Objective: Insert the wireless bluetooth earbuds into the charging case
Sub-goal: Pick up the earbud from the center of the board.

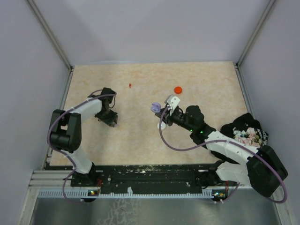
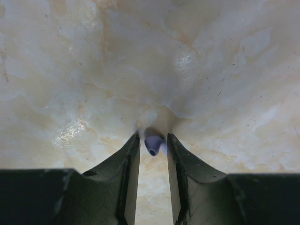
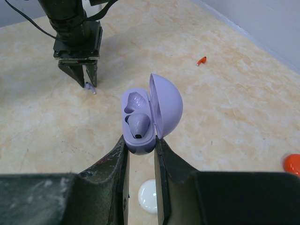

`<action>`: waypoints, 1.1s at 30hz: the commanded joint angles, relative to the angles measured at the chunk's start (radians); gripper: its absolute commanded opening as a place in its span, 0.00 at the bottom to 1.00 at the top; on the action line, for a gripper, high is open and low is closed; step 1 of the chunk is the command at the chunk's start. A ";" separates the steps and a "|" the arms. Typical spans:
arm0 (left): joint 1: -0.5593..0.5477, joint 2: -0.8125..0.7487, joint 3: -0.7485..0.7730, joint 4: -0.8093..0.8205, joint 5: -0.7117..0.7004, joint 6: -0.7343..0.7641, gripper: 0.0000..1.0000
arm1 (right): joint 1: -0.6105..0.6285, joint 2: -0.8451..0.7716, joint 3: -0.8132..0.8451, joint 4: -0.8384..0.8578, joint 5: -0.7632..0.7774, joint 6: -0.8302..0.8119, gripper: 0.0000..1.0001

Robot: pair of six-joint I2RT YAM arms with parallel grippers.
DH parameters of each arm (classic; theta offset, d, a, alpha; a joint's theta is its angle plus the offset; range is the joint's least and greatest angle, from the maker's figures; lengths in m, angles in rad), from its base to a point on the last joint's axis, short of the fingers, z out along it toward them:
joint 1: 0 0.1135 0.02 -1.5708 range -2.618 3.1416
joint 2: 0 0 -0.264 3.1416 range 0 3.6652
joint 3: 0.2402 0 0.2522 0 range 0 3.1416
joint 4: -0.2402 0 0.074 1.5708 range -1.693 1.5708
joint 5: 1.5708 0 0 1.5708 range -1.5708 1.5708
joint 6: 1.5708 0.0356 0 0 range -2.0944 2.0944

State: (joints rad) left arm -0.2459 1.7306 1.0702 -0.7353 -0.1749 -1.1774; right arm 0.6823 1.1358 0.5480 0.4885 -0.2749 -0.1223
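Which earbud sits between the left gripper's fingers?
The lavender earbud on the table, flanked by the left gripper's fingers. The red earbud lies apart; a second earbud sits in the open case.

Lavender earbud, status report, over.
Left jaws astride lavender earbud on table, gap showing. Right jaws shut on open case, one bud seated. Nothing between earbud and case.

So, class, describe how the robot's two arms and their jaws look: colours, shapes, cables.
Both the left arm and right arm have white links between chunky black joints, with a thin purple cable looping alongside each. The jaws are dark, flat blades tapering towards the tips.
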 commanded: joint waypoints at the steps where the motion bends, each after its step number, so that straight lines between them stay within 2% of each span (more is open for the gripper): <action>1: 0.007 0.009 0.006 -0.003 0.020 -0.028 0.36 | -0.010 -0.030 0.008 0.052 -0.014 -0.007 0.00; 7: 0.007 -0.011 -0.009 -0.017 0.037 -0.025 0.38 | -0.010 -0.029 0.006 0.059 -0.020 -0.001 0.00; 18: 0.008 0.011 0.004 -0.012 -0.015 0.001 0.34 | -0.010 -0.024 0.008 0.060 -0.023 0.001 0.00; 26: 0.008 0.000 -0.006 -0.003 -0.020 0.025 0.24 | -0.010 -0.023 0.018 0.046 -0.030 0.001 0.00; 28: 0.008 -0.029 -0.015 0.010 -0.021 0.045 0.18 | -0.010 -0.024 0.022 0.039 -0.034 0.002 0.00; 33: 0.009 -0.114 -0.033 0.051 -0.049 0.122 0.12 | -0.010 -0.029 0.037 0.029 -0.048 0.012 0.00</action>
State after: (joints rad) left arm -0.2443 1.6970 1.0534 -0.7189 -0.1806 -1.1160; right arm 0.6823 1.1358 0.5480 0.4843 -0.2974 -0.1204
